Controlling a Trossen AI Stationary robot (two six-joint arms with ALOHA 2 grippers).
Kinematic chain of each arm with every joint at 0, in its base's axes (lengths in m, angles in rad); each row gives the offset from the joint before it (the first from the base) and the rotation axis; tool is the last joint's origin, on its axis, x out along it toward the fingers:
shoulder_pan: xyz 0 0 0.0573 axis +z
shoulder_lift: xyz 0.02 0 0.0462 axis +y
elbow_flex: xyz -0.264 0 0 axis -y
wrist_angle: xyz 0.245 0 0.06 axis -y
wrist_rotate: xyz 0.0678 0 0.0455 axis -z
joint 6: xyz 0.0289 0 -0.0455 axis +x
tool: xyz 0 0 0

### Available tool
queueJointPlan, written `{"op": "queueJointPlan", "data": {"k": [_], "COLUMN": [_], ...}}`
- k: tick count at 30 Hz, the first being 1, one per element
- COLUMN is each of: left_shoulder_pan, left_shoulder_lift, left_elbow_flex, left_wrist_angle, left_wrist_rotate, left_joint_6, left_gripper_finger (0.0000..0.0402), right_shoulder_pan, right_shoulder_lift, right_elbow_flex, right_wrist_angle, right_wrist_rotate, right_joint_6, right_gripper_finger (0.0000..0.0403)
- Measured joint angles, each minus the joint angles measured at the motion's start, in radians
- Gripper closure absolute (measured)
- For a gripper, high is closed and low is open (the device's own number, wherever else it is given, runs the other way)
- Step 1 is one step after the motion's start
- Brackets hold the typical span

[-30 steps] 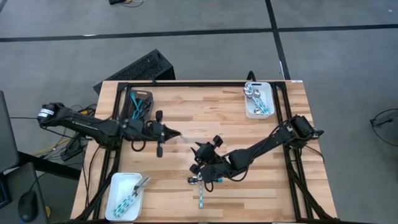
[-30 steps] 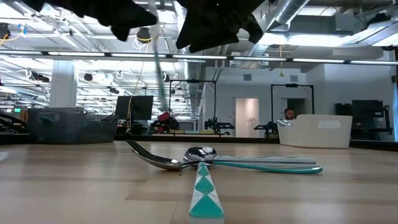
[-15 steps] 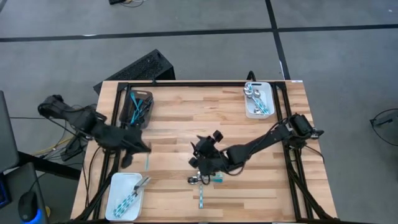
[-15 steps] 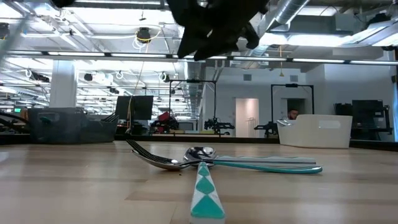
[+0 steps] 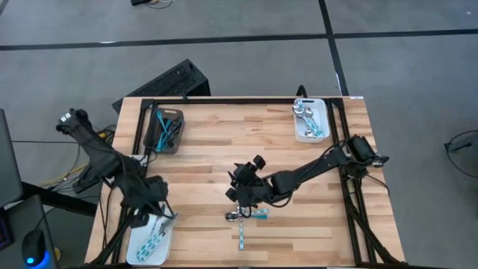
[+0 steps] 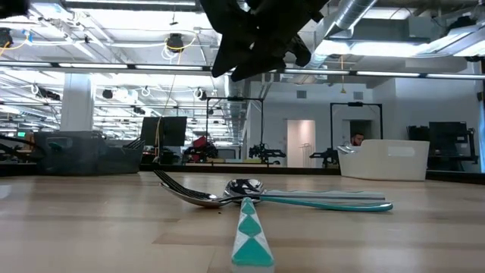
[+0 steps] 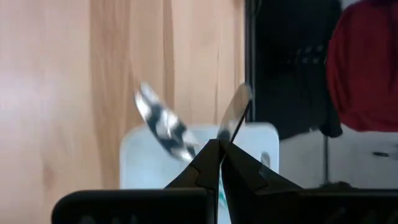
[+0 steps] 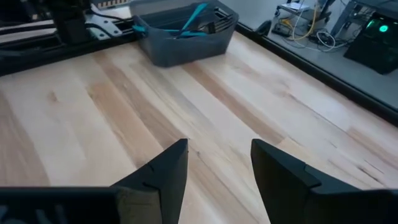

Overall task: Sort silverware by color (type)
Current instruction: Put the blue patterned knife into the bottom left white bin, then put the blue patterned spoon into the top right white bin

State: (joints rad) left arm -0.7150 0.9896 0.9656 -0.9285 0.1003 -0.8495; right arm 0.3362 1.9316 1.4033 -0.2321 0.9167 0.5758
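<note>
My left gripper [image 5: 162,214] hovers over the near-left white tray [image 5: 139,224], shut on one piece of silverware [image 7: 235,111]. That tray holds teal-handled silverware [image 5: 153,240]; a silver head [image 7: 163,124] sticks out over its rim. At the table's middle my right gripper [image 5: 238,196] stands open above a spoon [image 6: 244,186] and a fork [image 6: 178,189] that lie crossed on the wood. A third teal handle [image 6: 248,236] lies toward the near edge. My left gripper pinches the piece between its two fingertips [image 7: 211,155], and the thin silver end [image 7: 236,106] juts out past them. The fingers slant downward over the tray. The piece is lifted clear; the fingers hide which part they grip.
A dark grey tray [image 5: 166,128] with teal-handled pieces sits at the far left, also in the right wrist view [image 8: 183,28]. A white tray [image 5: 309,119] with spoons stands at the far right. Bare wood [image 8: 124,106] lies between them.
My left gripper has swung from the table's middle toward the near-left corner, carrying its piece, and has tipped to point downward over the white tray. It has stayed shut. The spoon, fork and third handle on the table have not moved.
</note>
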Motion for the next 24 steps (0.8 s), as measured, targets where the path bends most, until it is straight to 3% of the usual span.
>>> {"op": "queueJointPlan", "data": {"k": [4,7,12,18,21,24], "left_shoulder_pan": [-0.066,-0.098,-0.122,-0.100,-0.077,-0.058], "left_shoulder_lift": [0.022,0.030,0.046,0.044,0.041,0.035], "left_elbow_flex": [-0.033,-0.053,-0.099,-0.118,-0.110,-0.109], "left_wrist_angle": [0.005,0.011,0.004,-0.033,-0.059,-0.038], "left_wrist_rotate": [0.012,-0.029,-0.087,-0.130,-0.203,-0.345], "left_joint_6": [-0.118,-0.176,-0.195,-0.216,-0.219,-0.152], "left_gripper_finger": [0.0401,0.0401,0.0382,0.0317,0.0291,0.0274], "right_shoulder_pan": [0.006,0.005,0.000,0.017,0.043,0.071], "right_shoulder_lift": [0.000,0.000,0.000,0.000,0.000,0.008], "right_elbow_flex": [0.000,0.000,0.000,0.000,0.000,0.000], "right_wrist_angle": [-0.003,-0.015,-0.101,-0.263,-0.297,-0.335], "right_wrist_rotate": [-0.012,-0.084,-0.265,-0.512,-0.600,-0.604], "right_joint_6": [-0.005,-0.005,0.032,0.047,0.045,0.044], "right_gripper_finger": [0.0201,0.0200,0.0200,0.0200,0.0200,0.0200]}}
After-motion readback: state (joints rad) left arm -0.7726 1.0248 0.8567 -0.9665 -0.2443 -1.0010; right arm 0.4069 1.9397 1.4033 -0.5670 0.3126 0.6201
